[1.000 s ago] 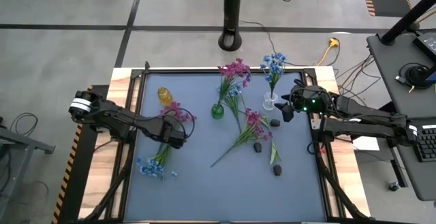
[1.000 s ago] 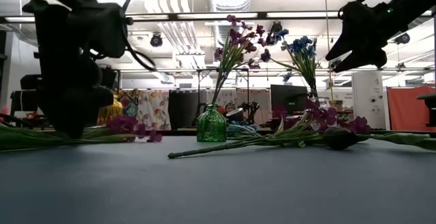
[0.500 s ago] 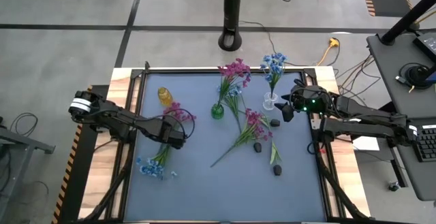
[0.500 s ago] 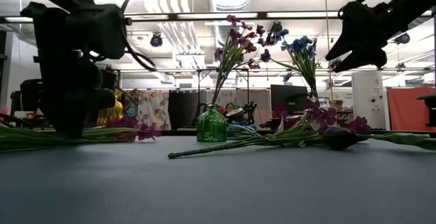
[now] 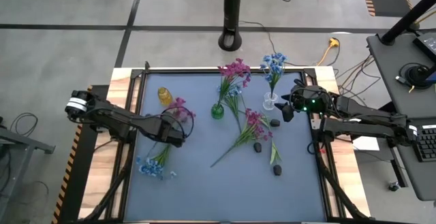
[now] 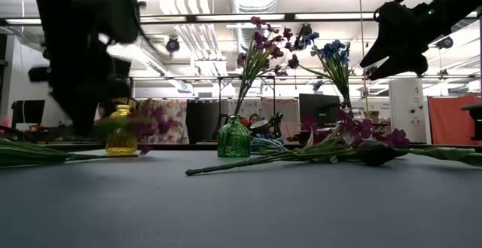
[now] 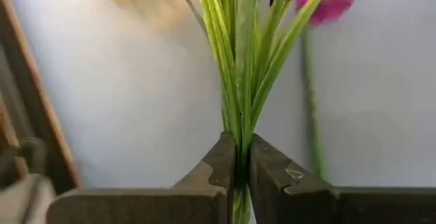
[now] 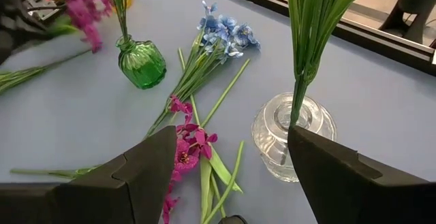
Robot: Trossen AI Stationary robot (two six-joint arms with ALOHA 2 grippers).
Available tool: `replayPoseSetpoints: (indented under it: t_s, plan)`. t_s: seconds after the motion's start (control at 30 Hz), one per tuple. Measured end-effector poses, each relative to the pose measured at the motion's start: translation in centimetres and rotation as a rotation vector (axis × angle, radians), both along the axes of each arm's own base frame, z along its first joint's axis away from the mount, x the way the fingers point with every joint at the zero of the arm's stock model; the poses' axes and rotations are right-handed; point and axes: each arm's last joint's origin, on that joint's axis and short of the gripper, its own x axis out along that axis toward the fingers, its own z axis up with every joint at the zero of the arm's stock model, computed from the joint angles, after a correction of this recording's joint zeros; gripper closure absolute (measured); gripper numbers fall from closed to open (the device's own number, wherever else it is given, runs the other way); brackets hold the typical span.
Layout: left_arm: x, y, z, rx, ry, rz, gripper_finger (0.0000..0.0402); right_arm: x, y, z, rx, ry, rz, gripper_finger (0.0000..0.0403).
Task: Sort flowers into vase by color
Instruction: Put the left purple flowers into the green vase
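I am dealing with light, springy artificial flowers: thin stems and leaves that are bending easily, with soft heads that could crush or snag, so the bundled stem below the leaves is the sensible place to be gripping. My left tool (image 7: 238, 176) is pinching together on the green stem of a magenta sprig (image 5: 178, 105), which is sitting at the left side of the counter (image 5: 204, 190), just in front of the yellow vase (image 5: 164, 95). In the left wrist view the stem is running straight up between my fingers (image 7: 214, 173) with almost no gap. I judge the hold will be secure enough, though the head may be swinging as it lifts. A light blue sprig (image 5: 151, 167) is lying nearer the front edge. My right tool (image 8: 231, 176) is hanging with its fingers spread wide apart and holding nothing, beside the clear vase (image 5: 270, 101) that is carrying blue flowers. The green vase (image 5: 217, 110) is holding magenta stems, and more magenta sprigs (image 5: 253, 123) and dark buds (image 5: 258, 146) are lying mid-counter.
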Motion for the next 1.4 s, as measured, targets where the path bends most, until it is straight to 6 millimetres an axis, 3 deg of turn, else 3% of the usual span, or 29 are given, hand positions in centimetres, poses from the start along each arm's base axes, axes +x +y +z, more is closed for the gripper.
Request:
replayPoseSetpoints:
  t_s: [0.3, 0.4, 0.57, 0.67, 0.9, 1.17, 1.4]
  plan:
    - [0.5, -0.8, 7.7, 0.206, -0.110, -0.125, 0.0397, 0.0, 0.0, 0.0, -0.001, 0.001, 0.002, 0.0133]
    - [1.3, -1.9, 10.0, 0.255, -0.251, -0.275, 0.0397, 0.0, 0.1, 0.0, -0.006, 0.003, 0.011, 0.0133]
    - [3.1, -4.3, 13.6, 0.314, -0.567, -0.666, 0.0397, 0.2, 0.6, 0.0, -0.015, 0.004, 0.055, 0.0133]
    - [3.5, -4.8, 14.7, 0.371, -0.689, -0.767, 0.0397, 0.3, 1.1, 0.2, -0.031, -0.002, 0.111, 0.0133]
    - [5.3, -5.8, 12.8, 0.458, -0.995, -1.056, 0.0397, 1.9, 3.4, 0.7, -0.133, -0.122, 0.334, 0.0133]
    - [5.7, -5.8, 9.1, 0.553, -1.155, -0.982, 0.0397, 4.7, 7.3, 1.6, -0.296, -0.286, 0.625, 0.0133]
    - [7.5, -6.3, 6.5, 0.616, -1.235, -0.901, 0.0397, 8.0, 9.3, 2.0, -0.438, -0.456, 0.694, 0.0133]
